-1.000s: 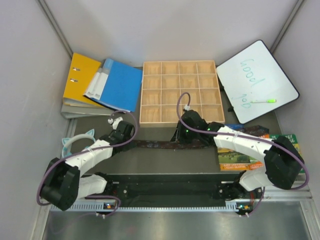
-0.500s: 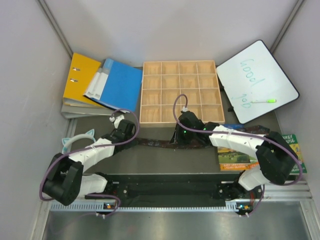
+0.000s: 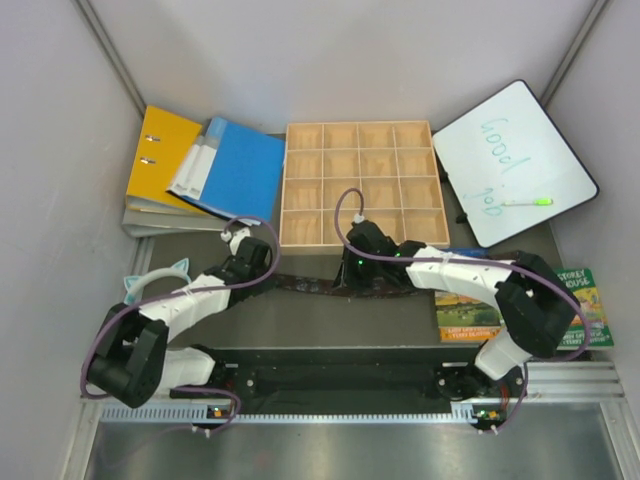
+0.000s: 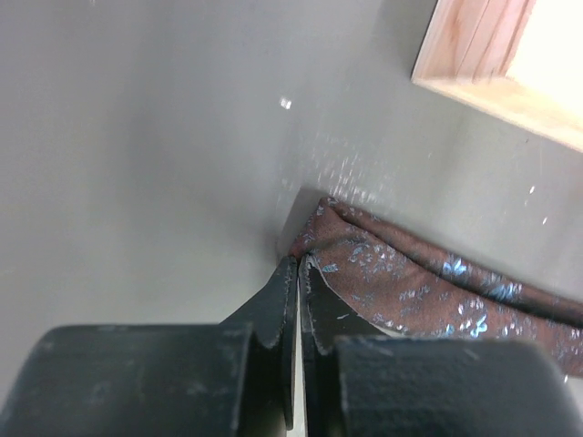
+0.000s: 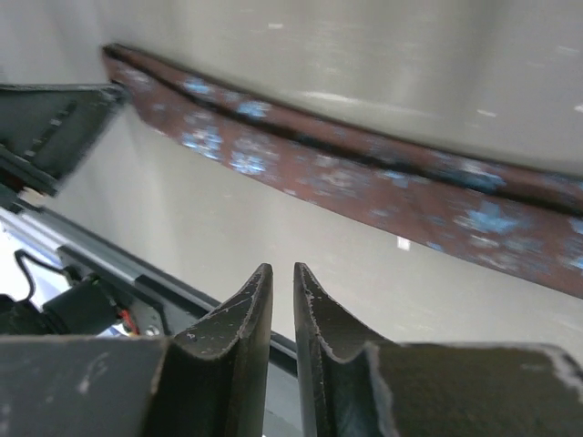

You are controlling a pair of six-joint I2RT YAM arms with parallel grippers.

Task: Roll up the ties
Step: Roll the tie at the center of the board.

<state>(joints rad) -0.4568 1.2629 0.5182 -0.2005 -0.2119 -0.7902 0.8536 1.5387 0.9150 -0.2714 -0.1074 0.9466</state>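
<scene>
We see the left gripper (image 4: 297,266) with its fingers pressed together, tips at the crumpled end of the tie (image 4: 428,287); whether any cloth is caught between them we cannot tell. The right gripper (image 5: 282,273) hangs with its fingers a narrow slit apart, empty, beside the tie's strip. The tie lies stretched on the grey table (image 3: 330,320) between both grippers, just in front of the wooden compartment tray (image 3: 360,185).

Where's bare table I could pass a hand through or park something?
Best: the bare strip between the tie and the black rail, left of the books. A narrower gap lies between the wooden tray and the tie. Crowded: binders, tray and whiteboard fill the back.
</scene>
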